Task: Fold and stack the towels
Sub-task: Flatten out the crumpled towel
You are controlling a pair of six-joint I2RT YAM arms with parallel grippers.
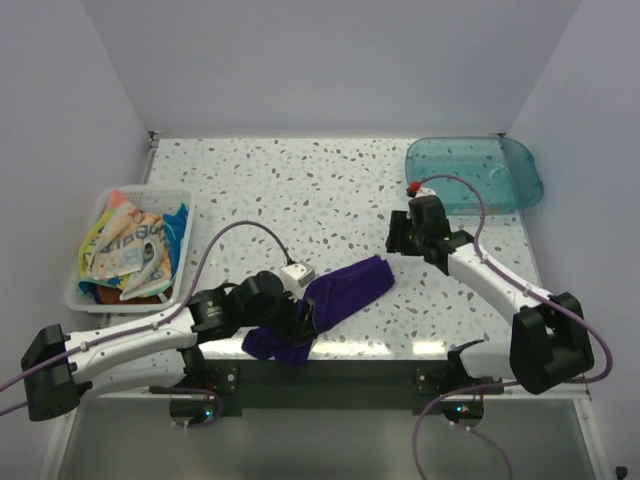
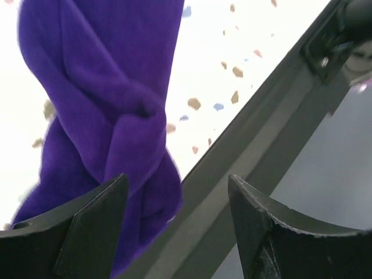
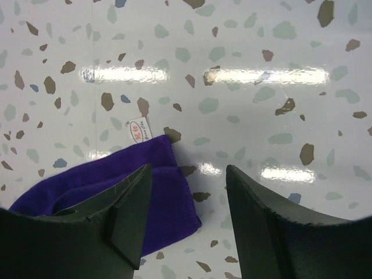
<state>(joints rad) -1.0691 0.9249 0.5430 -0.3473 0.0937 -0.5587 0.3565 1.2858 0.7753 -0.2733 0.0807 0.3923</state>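
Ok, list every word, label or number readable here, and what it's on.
White tag on the purple towel: red print, too blurred to read.
Towels in the white basket: coloured print, too small to read.
No other text visible.

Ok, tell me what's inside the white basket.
Crumpled towels fill the white basket: yellow, blue and white patterned cloth. Anything beneath that top layer is covered.

Purple towel: bunched strip lying diagonally, near end at the table front edge.
Left gripper: over the towel's near half.
Right gripper: just beyond its far end.
Basket: left, heaped with patterned towels.
Blue tray: far right corner.
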